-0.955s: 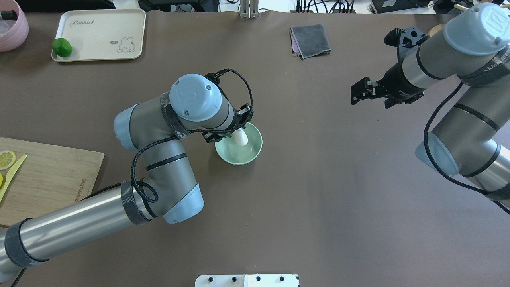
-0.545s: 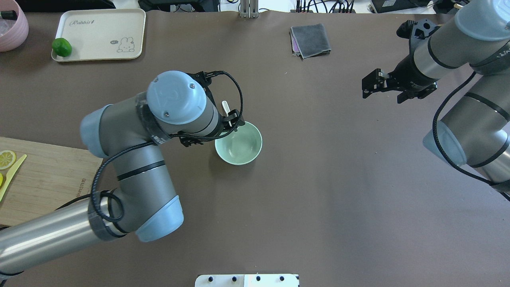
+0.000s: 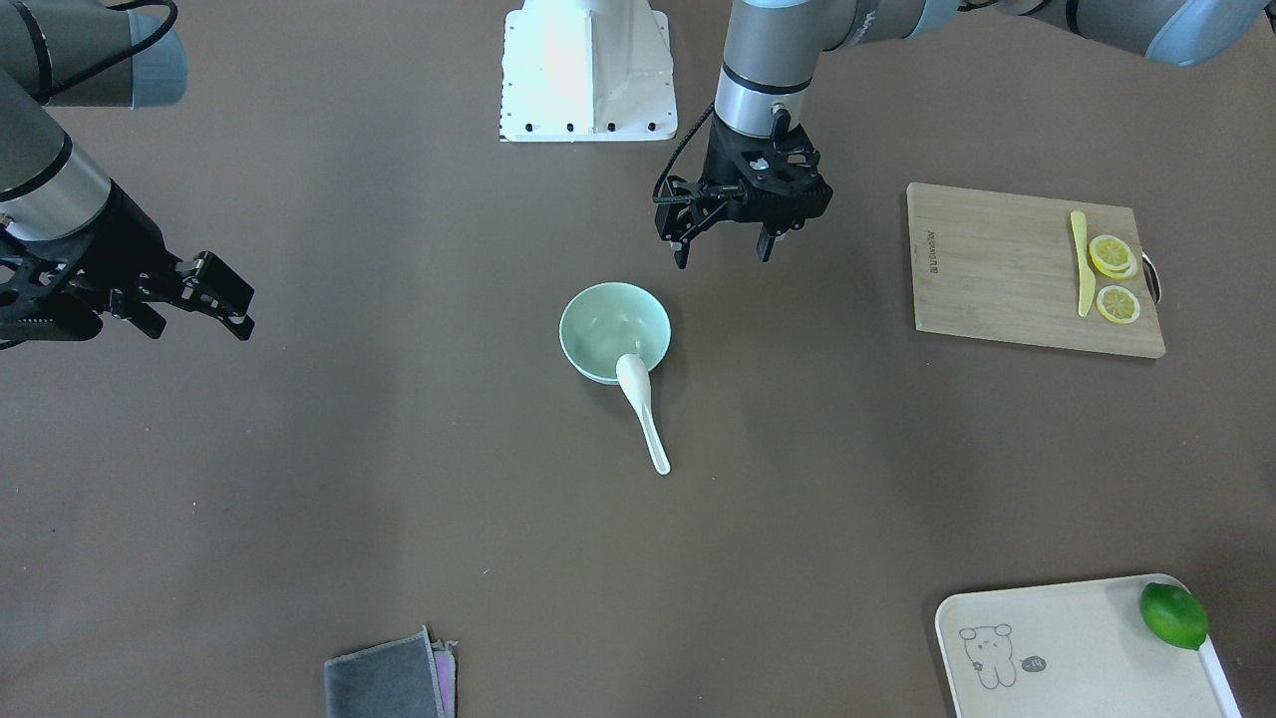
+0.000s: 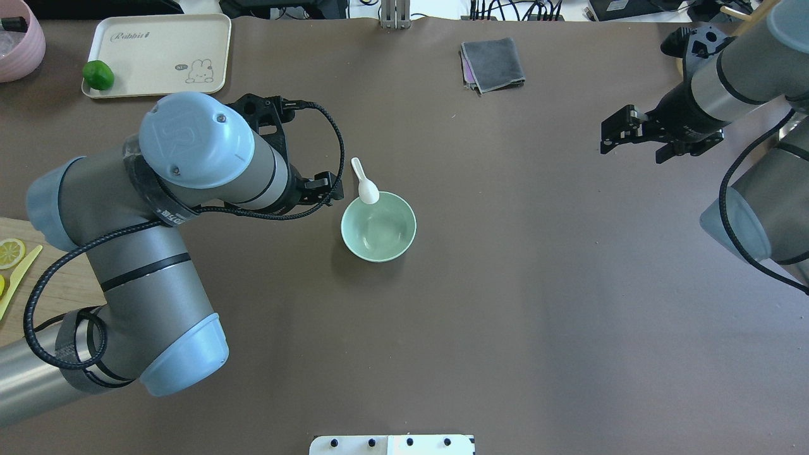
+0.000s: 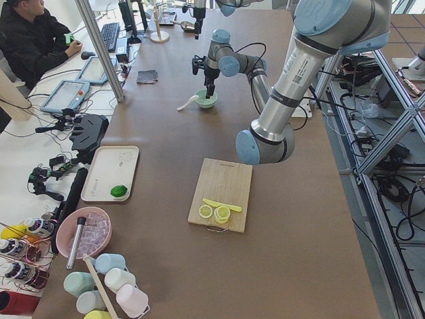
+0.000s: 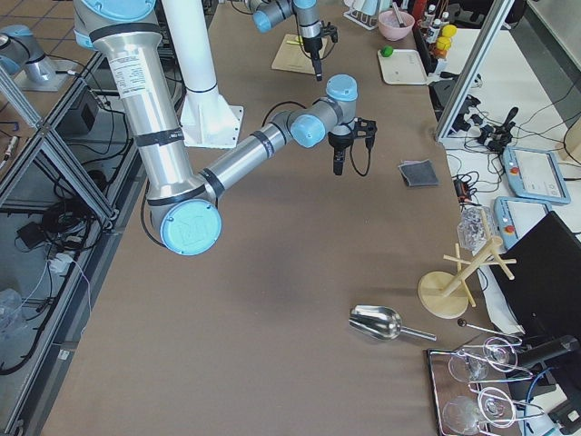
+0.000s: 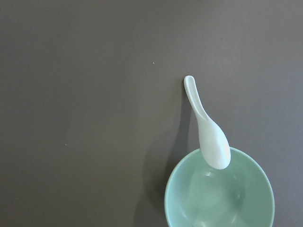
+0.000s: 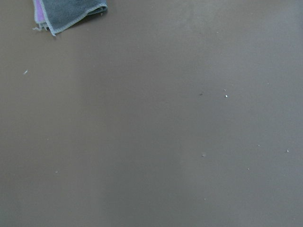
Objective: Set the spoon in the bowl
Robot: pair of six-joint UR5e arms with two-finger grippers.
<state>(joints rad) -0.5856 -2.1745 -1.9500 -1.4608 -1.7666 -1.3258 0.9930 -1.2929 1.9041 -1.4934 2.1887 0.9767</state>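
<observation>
The pale green bowl [image 4: 387, 235] stands upright mid-table. The white spoon [image 4: 364, 182] leans on its far-left rim: the scoop lies over the rim edge, and the handle slants down onto the table outside the bowl. Both also show in the front view, spoon [image 3: 645, 411] and bowl [image 3: 602, 321], and in the left wrist view, spoon [image 7: 207, 128] and bowl [image 7: 246, 208]. My left gripper [image 4: 327, 188] is open and empty, just left of the bowl and apart from the spoon [image 3: 724, 249]. My right gripper [image 4: 614, 134] is open and empty, far to the right [image 3: 231, 301].
A wooden cutting board [image 3: 997, 269] with lemon slices and a yellow knife lies on my left. A cream tray [image 4: 158, 47] holds a lime [image 4: 98, 74] at the far left. A folded grey cloth [image 4: 493, 63] lies at the far edge. A pink tub [image 4: 22, 47] stands in the corner.
My left gripper has let go of the spoon and drawn back to the left of the bowl. The spoon's scoop went from inside the bowl to its rim. My right arm has drawn back right.
</observation>
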